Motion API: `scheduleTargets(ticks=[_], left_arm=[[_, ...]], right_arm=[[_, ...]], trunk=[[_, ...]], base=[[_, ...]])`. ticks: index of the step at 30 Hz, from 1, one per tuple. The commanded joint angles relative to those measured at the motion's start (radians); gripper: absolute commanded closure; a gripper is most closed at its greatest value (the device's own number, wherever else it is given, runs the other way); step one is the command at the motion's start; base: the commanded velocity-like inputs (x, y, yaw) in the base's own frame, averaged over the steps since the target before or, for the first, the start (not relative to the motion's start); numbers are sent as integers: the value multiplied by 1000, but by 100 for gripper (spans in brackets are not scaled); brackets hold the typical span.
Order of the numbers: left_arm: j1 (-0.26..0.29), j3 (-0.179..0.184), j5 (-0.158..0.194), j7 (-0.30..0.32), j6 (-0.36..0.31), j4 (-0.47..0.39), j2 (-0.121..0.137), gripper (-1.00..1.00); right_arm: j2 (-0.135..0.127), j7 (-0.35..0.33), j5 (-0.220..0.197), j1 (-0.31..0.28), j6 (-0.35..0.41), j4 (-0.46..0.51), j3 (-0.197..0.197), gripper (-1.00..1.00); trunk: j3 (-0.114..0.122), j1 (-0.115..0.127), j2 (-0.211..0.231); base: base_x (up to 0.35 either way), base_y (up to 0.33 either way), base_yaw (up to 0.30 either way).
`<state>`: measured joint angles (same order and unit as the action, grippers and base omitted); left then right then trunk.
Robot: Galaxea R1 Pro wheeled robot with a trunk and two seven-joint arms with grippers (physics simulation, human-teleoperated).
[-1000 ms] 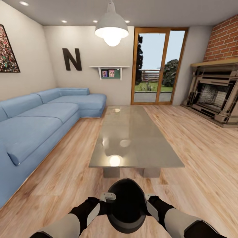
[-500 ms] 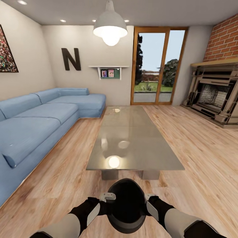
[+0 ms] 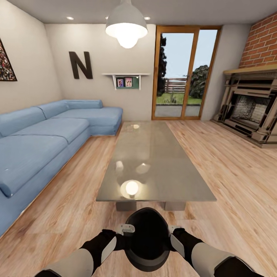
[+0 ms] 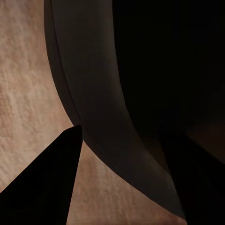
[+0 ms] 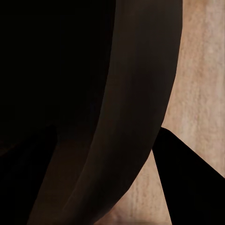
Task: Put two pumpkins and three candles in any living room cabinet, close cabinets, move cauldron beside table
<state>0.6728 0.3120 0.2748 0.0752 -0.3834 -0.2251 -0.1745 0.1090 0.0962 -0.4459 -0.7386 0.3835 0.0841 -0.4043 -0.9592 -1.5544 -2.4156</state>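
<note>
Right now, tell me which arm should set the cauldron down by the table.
Neither alone: both. The left gripper and right gripper clamp opposite sides of the cauldron, centred before the table. Lower them together; releasing either would likely drop it.

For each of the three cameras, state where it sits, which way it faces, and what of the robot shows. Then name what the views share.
Head view: on the robot's head, facing forward and down over the coffee table; both arms and the left gripper and right gripper flank the cauldron.
Left wrist view: by the left gripper, facing the cauldron's rim over the plank floor; dark fingers show.
Right wrist view: by the right gripper, facing the cauldron's rim; dark finger shows.
Shared: cauldron and floor.
</note>
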Motion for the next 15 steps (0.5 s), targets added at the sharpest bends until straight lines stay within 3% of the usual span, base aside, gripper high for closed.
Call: scheduleTargets(ticks=[1, 15], left_arm=[[1, -7, -23, -6, -2, 6, 0, 100], [1, -7, -23, -6, -2, 6, 0, 100]], right_arm=[[0, 5, -14, -1, -6, 10, 5, 100], [0, 5, -14, -1, -6, 10, 5, 100]], trunk=[[-2, 0, -1], [-24, 0, -1]], base=[[4, -1, 0], [0, 0, 0]])
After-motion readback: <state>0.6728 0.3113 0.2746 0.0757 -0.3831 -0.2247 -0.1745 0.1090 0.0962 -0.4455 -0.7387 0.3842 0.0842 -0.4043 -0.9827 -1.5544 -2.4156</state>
